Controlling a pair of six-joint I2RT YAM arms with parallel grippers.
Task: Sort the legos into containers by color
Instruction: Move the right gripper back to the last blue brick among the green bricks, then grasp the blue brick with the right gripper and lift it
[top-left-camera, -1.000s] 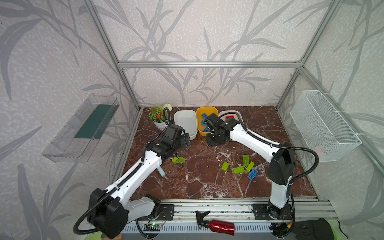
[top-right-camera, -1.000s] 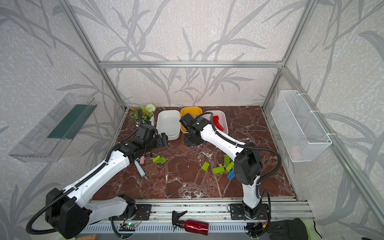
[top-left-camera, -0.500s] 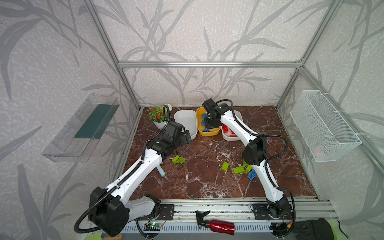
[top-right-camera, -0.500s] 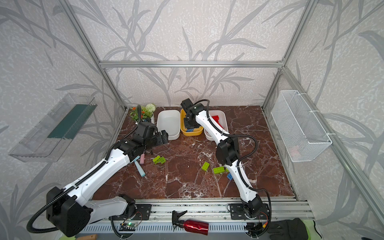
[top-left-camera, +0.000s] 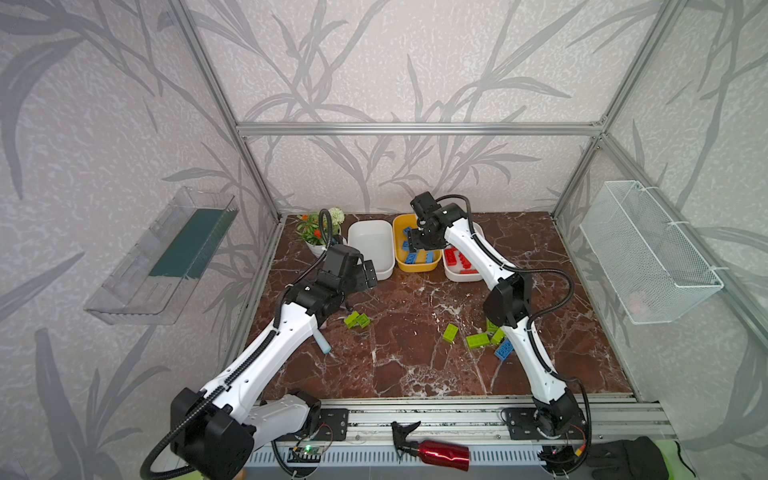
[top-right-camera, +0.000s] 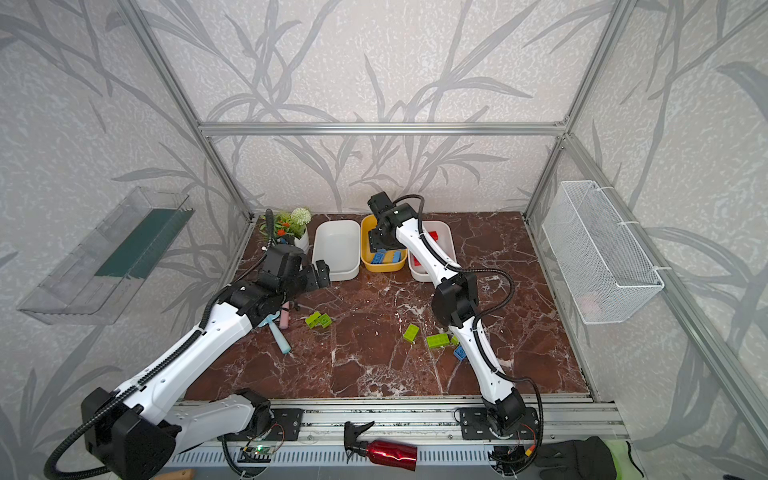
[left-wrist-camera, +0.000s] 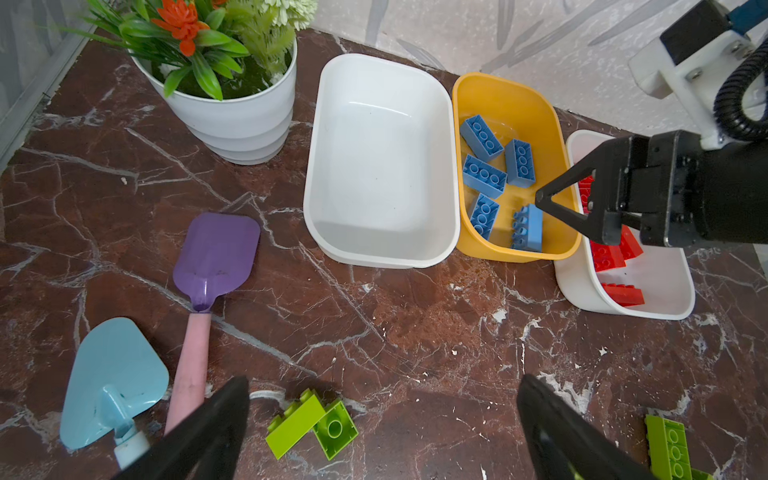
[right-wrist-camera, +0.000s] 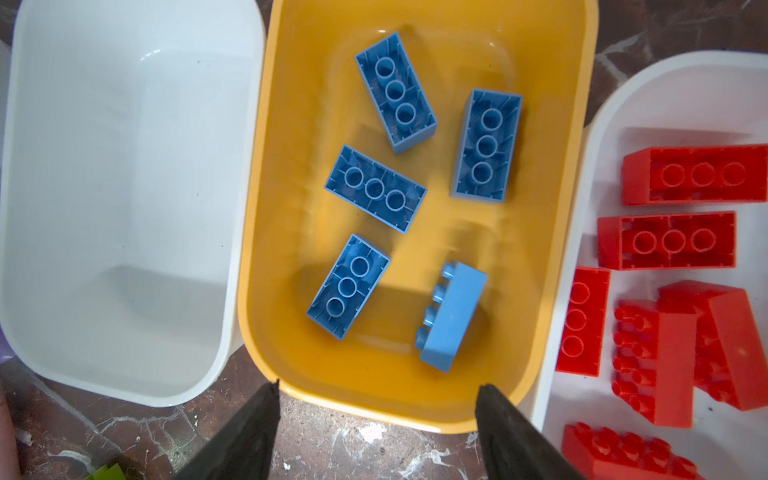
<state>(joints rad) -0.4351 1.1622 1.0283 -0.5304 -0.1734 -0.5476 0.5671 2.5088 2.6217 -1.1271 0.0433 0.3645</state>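
My right gripper (right-wrist-camera: 376, 388) hangs open over the near end of the yellow tub (right-wrist-camera: 311, 104), seen in a top view as right gripper (top-left-camera: 419, 245). Nothing is between its fingers. Several blue legos lie in that tub, one of them (right-wrist-camera: 455, 316) on its side just below the jaws. The white tub (right-wrist-camera: 685, 95) beside it holds several red legos (right-wrist-camera: 669, 241). The other white tub (left-wrist-camera: 380, 166) is empty. My left gripper (left-wrist-camera: 382, 380) stands wide open above the floor, near two lime legos (left-wrist-camera: 311, 424). More lime legos (top-left-camera: 478, 340) and a blue one (top-left-camera: 503, 349) lie by the right arm.
A white flower pot (top-left-camera: 318, 232) stands left of the tubs. A purple toy shovel (left-wrist-camera: 208, 270) and a light blue one (left-wrist-camera: 112, 382) lie by the left arm. A wire basket (top-left-camera: 648, 253) hangs on the right wall, a clear shelf (top-left-camera: 166, 257) on the left.
The right gripper swung from in front of the tubs to above the yellow tub, and its jaws opened. The left arm has barely moved.
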